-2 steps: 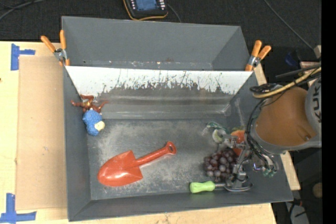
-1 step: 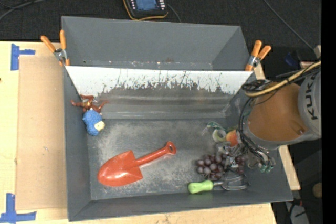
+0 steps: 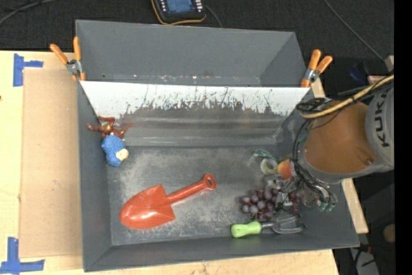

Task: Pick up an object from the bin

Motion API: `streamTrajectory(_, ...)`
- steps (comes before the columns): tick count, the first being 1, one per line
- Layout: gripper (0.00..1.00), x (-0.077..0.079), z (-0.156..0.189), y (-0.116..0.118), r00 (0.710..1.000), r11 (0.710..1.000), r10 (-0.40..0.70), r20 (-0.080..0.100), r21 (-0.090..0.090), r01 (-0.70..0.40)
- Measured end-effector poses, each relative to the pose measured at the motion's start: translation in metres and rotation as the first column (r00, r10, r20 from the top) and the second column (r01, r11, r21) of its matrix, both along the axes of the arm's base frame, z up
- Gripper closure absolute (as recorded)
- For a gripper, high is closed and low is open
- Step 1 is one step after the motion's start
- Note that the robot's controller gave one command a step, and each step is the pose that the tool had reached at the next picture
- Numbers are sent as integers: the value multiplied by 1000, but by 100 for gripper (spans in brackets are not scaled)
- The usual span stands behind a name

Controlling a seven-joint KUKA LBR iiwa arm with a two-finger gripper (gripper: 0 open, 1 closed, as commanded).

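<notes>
My gripper (image 3: 301, 194) is low at the right side of the bin, under the arm's orange cover, right by a bunch of dark purple grapes (image 3: 259, 202). The grapes lie on the bin floor and reach under the gripper's body. Just in front of them lies a small tool with a green handle (image 3: 247, 229) and a dark metal head pointing right. A small white and orange thing (image 3: 271, 166) sits just behind the gripper, near the right wall.
A red plastic shovel (image 3: 164, 203) lies on the floor left of centre, handle pointing up and right. A little blue and yellow toy figure (image 3: 114, 150) rests at the far left by the wall. The arm comes in over the right rim.
</notes>
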State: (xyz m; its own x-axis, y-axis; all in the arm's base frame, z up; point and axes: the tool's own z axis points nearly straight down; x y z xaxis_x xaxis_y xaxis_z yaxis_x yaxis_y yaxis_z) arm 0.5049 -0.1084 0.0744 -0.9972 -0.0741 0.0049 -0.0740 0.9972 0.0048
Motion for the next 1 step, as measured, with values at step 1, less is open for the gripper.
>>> streamTrajectory(1,100,-3,32,1,1000,1000,1,-11,3,-1)
